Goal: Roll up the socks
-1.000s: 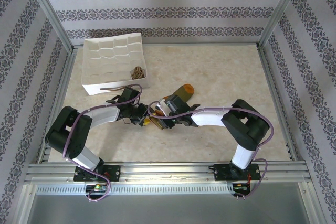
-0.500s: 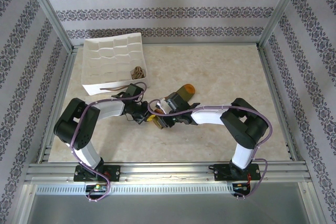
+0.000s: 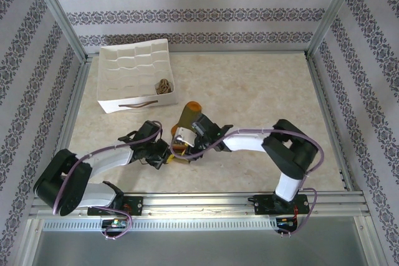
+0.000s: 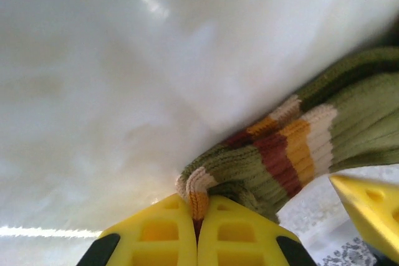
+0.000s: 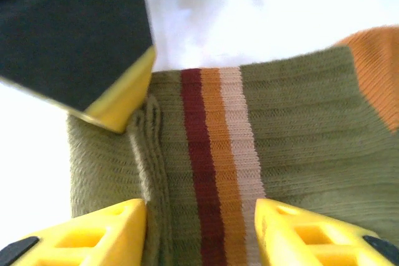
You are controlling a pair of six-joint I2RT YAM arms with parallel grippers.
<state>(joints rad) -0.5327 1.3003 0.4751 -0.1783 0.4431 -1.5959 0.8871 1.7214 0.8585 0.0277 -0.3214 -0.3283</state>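
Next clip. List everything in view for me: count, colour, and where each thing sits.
striped sock: one, olive green with an orange toe and a striped cuff, lying on the table between the two grippers
argyle sock: one, tan and brown, bunched in the tray's near right corner compartment
divided tray: one, white, far left part of the table
table: one, beige marbled top
left gripper: one, yellow fingers, shut on the edge of the striped sock's cuff
right gripper: one, yellow fingers, open, set either side of the cuff stripes
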